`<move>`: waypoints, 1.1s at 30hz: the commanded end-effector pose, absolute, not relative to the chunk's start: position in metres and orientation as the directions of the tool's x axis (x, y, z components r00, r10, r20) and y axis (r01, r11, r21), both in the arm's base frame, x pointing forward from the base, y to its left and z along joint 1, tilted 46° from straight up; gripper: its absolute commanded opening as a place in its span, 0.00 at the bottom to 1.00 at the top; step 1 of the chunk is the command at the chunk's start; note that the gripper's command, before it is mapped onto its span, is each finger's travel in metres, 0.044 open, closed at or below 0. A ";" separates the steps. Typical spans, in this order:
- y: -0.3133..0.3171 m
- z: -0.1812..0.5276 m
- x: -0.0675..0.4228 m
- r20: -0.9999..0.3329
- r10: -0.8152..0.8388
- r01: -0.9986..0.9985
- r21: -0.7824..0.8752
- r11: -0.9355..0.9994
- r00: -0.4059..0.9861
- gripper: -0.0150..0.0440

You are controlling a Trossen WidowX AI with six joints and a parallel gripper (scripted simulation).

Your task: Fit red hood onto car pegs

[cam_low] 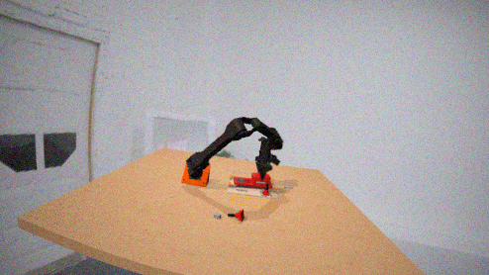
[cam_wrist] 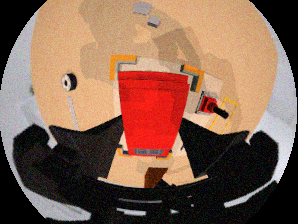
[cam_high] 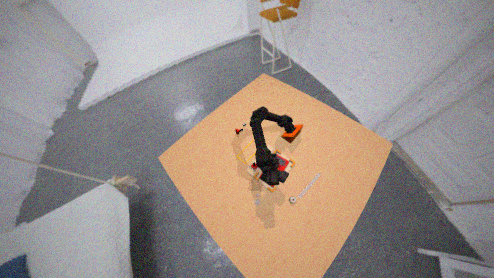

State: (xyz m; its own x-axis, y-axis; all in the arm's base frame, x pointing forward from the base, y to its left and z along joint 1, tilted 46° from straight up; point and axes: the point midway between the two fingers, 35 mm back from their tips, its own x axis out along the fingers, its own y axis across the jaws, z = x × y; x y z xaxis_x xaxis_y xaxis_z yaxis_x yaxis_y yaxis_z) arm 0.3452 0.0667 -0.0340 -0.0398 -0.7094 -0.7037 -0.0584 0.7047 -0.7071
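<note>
The red hood [cam_wrist: 149,110] [cam_low: 259,180] has a flat roof and fills the middle of the wrist view. My gripper [cam_wrist: 152,117] [cam_low: 262,174] [cam_high: 272,169] is shut on the hood from above, one dark finger on each side. The hood is low over the car chassis [cam_low: 241,181] in the jig, whose orange corners [cam_wrist: 120,62] show around the hood's far end. The pegs, the engine and the corner holes are hidden under the hood. I cannot tell whether the hood rests flat on the deck.
The arm's orange base [cam_low: 195,176] [cam_high: 292,131] stands behind the jig on the tan table [cam_high: 330,150] [cam_low: 124,203]. A small red cone-shaped part [cam_low: 240,215] [cam_high: 238,131] and a grey bit [cam_low: 217,216] lie in front. A yellow outlined rectangle [cam_low: 233,200] lies beside the jig. A white strip with a wheel [cam_high: 292,197] [cam_wrist: 68,83] lies nearby.
</note>
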 end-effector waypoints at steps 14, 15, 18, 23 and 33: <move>0.062 -0.038 0.346 -0.702 -0.711 -0.061 -0.709 0.703 -0.035 0.25; 0.062 -0.038 0.346 -0.702 -0.711 -0.061 -0.709 0.703 -0.035 0.25; 0.062 -0.039 0.345 -0.702 -0.711 -0.061 -0.709 0.703 -0.035 0.25; 0.060 -0.040 0.345 -0.702 -0.711 -0.060 -0.709 0.703 -0.035 0.25; 0.059 -0.041 0.345 -0.702 -0.711 -0.060 -0.709 0.703 -0.037 0.25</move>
State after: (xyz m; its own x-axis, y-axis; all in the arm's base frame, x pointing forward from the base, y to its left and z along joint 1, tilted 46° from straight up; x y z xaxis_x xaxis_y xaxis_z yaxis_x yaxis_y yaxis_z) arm 0.3444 0.0587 -0.0414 -0.0403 -0.7097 -0.7033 -0.0584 0.7044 -0.7074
